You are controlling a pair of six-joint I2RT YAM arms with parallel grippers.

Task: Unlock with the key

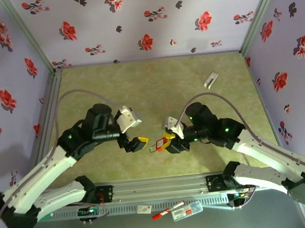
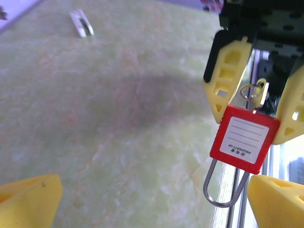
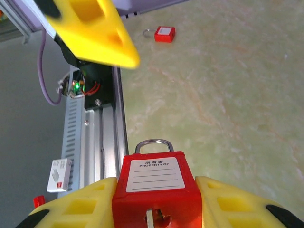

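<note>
Both arms (image 1: 55, 165) (image 1: 263, 152) angle inward; right pincer (image 1: 168, 142) clamps red padlock (image 3: 156, 190).

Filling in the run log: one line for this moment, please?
left hand: open | right hand: shut on red padlock | key: in padlock keyhole

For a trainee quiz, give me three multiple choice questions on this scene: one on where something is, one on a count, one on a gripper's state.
1. Where is the labelled red padlock?
A) lying on the table
B) clamped in the right gripper
C) hanging on the metal rail

2. How many red padlocks show in the right wrist view?
A) one
B) two
C) three

3. The left gripper is:
A) open, holding nothing
B) shut, empty
C) shut on a padlock

Answers:
1 B, its jaws press the body from both sides.
2 B, the held one plus a second padlock lying loose farther off.
3 A, its jaws stand wide apart with nothing between.
</note>
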